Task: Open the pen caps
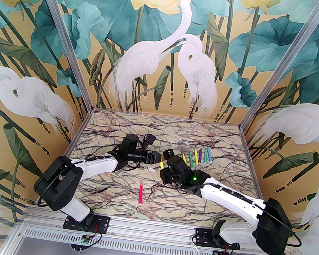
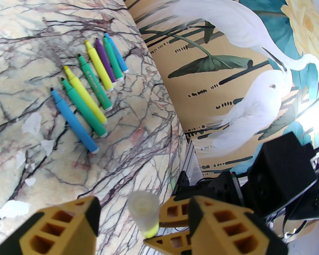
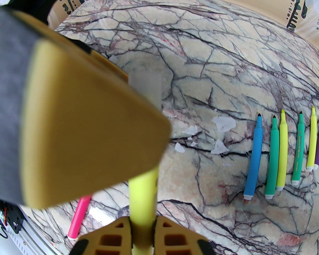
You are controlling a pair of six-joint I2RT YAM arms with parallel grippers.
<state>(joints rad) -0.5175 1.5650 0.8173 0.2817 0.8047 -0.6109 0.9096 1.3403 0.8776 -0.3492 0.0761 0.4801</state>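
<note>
marble table [image 1: 112,135]. at its centre the right gripper [image 3: 143,224] is clamped on a yellow pen [image 3: 143,194], likely bracing the barrel. the left gripper [image 2: 144,203] stands open astride its clear pen cap [image 2: 144,210], not touching. uncapped pens [image 1: 199,157] lie at two o'clock.

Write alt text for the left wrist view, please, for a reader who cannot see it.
The left hand sits open around the clear cap of a yellow pen; beyond, uncapped pens lie in a row on the marble table.
</note>
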